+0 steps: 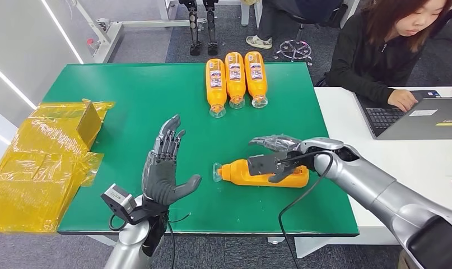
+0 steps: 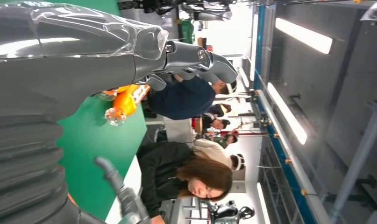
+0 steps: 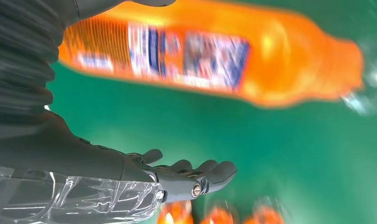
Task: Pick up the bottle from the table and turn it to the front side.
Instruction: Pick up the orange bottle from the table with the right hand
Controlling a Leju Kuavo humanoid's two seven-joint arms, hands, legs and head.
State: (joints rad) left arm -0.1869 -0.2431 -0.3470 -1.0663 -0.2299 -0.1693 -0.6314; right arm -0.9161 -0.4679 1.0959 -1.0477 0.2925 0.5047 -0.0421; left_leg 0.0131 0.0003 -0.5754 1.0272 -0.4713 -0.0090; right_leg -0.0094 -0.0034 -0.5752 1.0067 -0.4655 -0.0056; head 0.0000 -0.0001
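The orange bottle (image 1: 262, 173) lies on the green worktop (image 1: 128, 101), partly hidden by the right hand (image 1: 275, 152), fingers spread, not gripping; its label print is blurred, unreadable. The left hand (image 1: 164, 168) is held open, empty.

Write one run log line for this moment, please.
right hand: open, over lying bottle | left hand: open, raised | bottle: on table

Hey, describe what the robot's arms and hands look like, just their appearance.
Both arms are silver metal tubes. The left hand and right hand have grey palms and thumbs with darker segmented fingers. A small silver camera box sits at the left wrist, and thin black cables loop from each wrist. Up close, a grey ribbed cover and clear plastic film wrap the right wrist.
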